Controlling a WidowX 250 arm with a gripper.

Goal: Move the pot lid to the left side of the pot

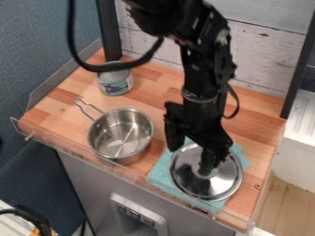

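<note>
1. Lid [192, 177] is on the cloth [161, 177], right of the pot [120, 132].
2. Likely grasping: gripper [210, 168] at lid's middle; open or closed, cannot tell.
3. Next needs a firm hold, then a lift clear of the pot.

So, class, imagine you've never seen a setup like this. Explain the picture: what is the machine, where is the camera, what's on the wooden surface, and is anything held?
The machine is a black robot arm, entering from the top edge. One fixed camera looks down at a slant. On the wooden counter are a metal pot, a can behind it, and a blue-green cloth with a shiny lid on it. The jaws are at the lid's middle; whether they hold it is unclear.
</note>
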